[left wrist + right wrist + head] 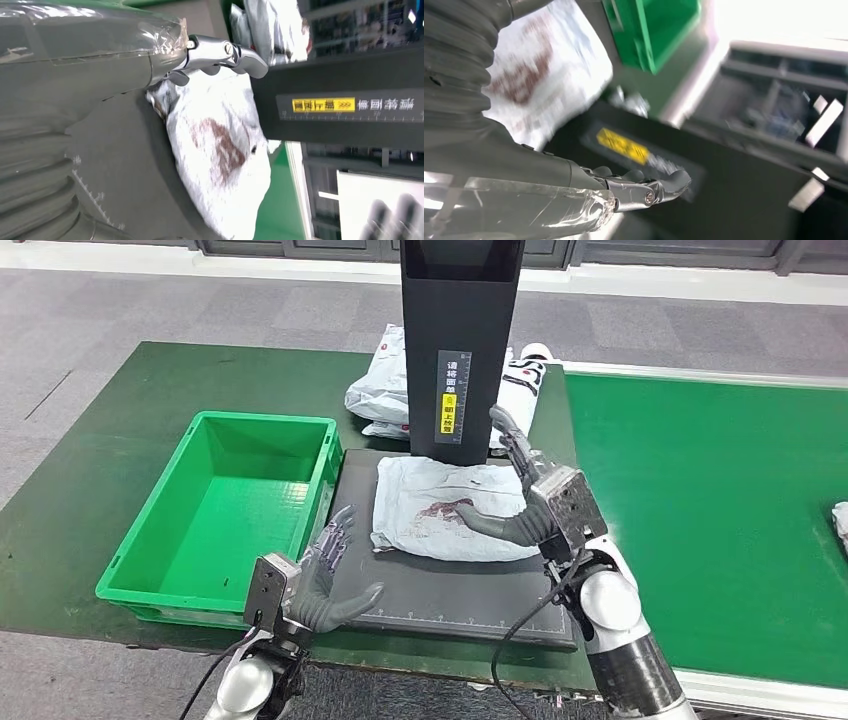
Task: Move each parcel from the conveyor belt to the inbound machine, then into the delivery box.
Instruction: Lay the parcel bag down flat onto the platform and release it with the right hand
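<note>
Parcel (450, 520) lay on the inbound machine (455, 570); my right robot hand (520, 505) moved released above it, left robot hand (325, 575) released — best gripped from both edges.

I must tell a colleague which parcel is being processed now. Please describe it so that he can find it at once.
Find the black upright column of the inbound machine; at its foot lies a dark flat platform. The parcel lies flat on this platform, a crumpled white bag with a reddish-brown mark, unlike the bags heaped behind the column.
</note>
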`<state>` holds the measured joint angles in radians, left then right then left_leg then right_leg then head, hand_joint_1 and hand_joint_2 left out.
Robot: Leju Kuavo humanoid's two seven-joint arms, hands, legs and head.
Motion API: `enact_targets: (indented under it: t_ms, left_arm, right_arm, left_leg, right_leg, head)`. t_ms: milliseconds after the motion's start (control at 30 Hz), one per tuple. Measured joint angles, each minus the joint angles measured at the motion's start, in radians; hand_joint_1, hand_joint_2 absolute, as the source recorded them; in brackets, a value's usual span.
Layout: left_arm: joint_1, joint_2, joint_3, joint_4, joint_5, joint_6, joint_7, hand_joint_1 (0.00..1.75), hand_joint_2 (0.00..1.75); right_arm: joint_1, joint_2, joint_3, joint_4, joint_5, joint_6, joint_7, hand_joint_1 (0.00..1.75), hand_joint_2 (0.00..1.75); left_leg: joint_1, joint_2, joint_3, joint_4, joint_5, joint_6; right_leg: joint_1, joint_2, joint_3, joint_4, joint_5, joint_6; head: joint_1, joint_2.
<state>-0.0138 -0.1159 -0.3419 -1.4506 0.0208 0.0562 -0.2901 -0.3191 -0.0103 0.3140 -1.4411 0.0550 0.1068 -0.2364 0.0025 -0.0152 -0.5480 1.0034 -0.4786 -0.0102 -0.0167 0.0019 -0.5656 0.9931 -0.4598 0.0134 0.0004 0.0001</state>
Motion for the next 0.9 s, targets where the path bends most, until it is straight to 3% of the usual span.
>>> enact_targets:
  t_ms: [167, 567, 633, 767, 900]
  left_arm:
    - [0.018, 0.0, 0.022, -0.031, -0.054, 0.03, -0.007, 0.0, 1.75]
    - [0.025, -0.008, 0.042, -0.057, -0.116, 0.054, -0.008, 0.0, 1.75]
    - [0.024, -0.01, 0.042, -0.059, -0.204, 0.103, 0.0, 0.0, 1.75]
    - [0.001, -0.009, 0.033, -0.056, -0.576, 0.249, 0.066, 0.0, 1.75]
    - [-0.072, -0.006, -0.002, -0.018, -0.938, 0.255, 0.148, 0.0, 1.75]
  right_arm:
    - [0.157, -0.011, -0.004, -0.19, 0.091, -0.112, -0.033, 0.0, 1.75]
    - [0.318, -0.018, -0.02, -0.324, 0.1, -0.127, -0.014, 0.0, 1.75]
    - [0.377, -0.011, -0.036, -0.325, 0.088, -0.124, -0.007, 0.0, 1.75]
    - [0.465, 0.01, -0.062, -0.321, 0.059, -0.095, -0.012, 0.0, 1.75]
    - [0.486, 0.037, -0.078, -0.306, 0.051, -0.036, -0.014, 0.0, 1.75]
  left_leg:
    - [0.0, 0.0, -0.001, 0.0, -0.001, 0.0]
    - [0.0, 0.002, 0.001, 0.0, 0.0, -0.001]
    - [0.0, 0.001, 0.0, 0.0, 0.0, -0.001]
    - [0.0, 0.002, -0.002, 0.0, -0.001, -0.001]
    - [0.0, 0.002, -0.002, 0.0, 0.0, -0.001]
  right_leg:
    - [0.0, 0.0, -0.001, 0.0, -0.001, 0.0]
    - [0.0, 0.001, 0.0, -0.001, 0.0, -0.001]
    - [0.0, 0.0, 0.0, 0.0, 0.0, -0.001]
    - [0.0, 0.001, -0.002, 0.0, 0.0, -0.001]
    - [0.0, 0.001, -0.002, 0.0, 0.0, -0.001]
  head:
    - [0.0, 0.0]
    - [0.0, 0.0]
    - [0.0, 0.0]
    - [0.0, 0.0]
    - [0.0, 0.0]
